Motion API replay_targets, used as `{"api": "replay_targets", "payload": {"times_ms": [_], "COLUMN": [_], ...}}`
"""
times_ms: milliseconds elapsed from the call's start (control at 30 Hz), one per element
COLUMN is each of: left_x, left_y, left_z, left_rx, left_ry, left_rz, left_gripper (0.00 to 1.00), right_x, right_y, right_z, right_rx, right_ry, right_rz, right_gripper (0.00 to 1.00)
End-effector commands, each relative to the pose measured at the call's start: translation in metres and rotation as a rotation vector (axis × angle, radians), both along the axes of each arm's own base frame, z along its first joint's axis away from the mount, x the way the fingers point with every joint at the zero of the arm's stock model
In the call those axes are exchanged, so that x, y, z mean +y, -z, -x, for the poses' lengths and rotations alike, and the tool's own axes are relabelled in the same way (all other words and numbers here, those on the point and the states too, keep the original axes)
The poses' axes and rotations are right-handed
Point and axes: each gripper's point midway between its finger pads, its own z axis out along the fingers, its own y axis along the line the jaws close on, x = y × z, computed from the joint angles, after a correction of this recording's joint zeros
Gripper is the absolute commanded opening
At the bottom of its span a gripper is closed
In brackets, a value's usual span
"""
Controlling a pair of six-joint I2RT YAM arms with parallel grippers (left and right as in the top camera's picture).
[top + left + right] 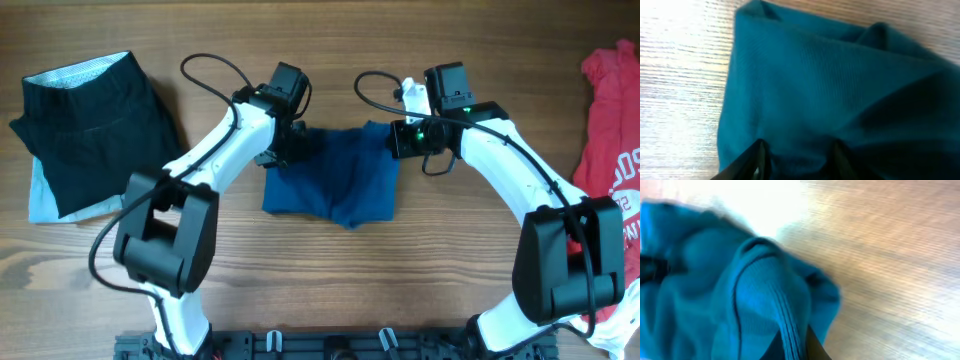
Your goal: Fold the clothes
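The deep-blue shirt (335, 185) lies folded into a compact block at the table's middle. My left gripper (292, 145) sits at its far left corner. In the left wrist view its fingers (799, 160) are set partly apart, with blue cloth (830, 75) lying loose beneath them. My right gripper (405, 138) is at the far right corner. In the right wrist view its fingers (792, 347) are shut on a ribbed edge of the shirt (715, 280), lifted slightly off the wood.
A black garment (95, 130) lies at the far left on a pale cloth (42, 200). The white-printed red T-shirt (612, 130) lies at the right edge. Bare wooden table (330, 290) lies in front of the shirt.
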Motion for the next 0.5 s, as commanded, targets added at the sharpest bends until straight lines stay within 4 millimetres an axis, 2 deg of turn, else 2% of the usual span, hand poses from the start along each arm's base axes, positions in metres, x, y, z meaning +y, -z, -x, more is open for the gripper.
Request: {"api": "replay_targets", "payload": {"times_ms": [0, 100, 133, 167, 233, 300, 367, 467], "left_x": [0.014, 0.016, 0.016, 0.016, 0.021, 0.029, 0.032, 0.034], "left_y": [0.022, 0.023, 0.023, 0.023, 0.023, 0.023, 0.023, 0.023], "left_z": [0.008, 0.011, 0.012, 0.012, 0.013, 0.014, 0.015, 0.021], "left_rx": [0.064, 0.079, 0.081, 0.082, 0.083, 0.084, 0.090, 0.111], "left_ry": [0.001, -0.001, -0.002, -0.002, -0.024, -0.063, -0.066, -0.065], "left_rz": [-0.080, -0.087, -0.088, -0.089, -0.112, -0.151, -0.160, -0.169], "left_gripper": [0.40, 0.37, 0.36, 0.35, 0.33, 0.33, 0.33, 0.30], "right_x": [-0.030, -0.044, -0.043, -0.043, -0.043, -0.045, -0.046, -0.048], "right_y": [0.009, 0.010, 0.009, 0.009, 0.009, 0.010, 0.012, 0.018], "right_z": [-0.017, -0.021, -0.023, -0.023, -0.023, -0.020, -0.016, -0.002], "right_rx": [-0.039, -0.049, -0.054, -0.058, -0.056, -0.046, -0.034, 0.023], "right_ry": [0.142, 0.224, 0.223, 0.223, 0.218, 0.208, 0.191, 0.185], "right_rz": [0.142, 0.198, 0.196, 0.195, 0.198, 0.209, 0.225, 0.240], "right_gripper": [0.04, 0.05, 0.08, 0.17, 0.27, 0.28, 0.35, 0.34]}}
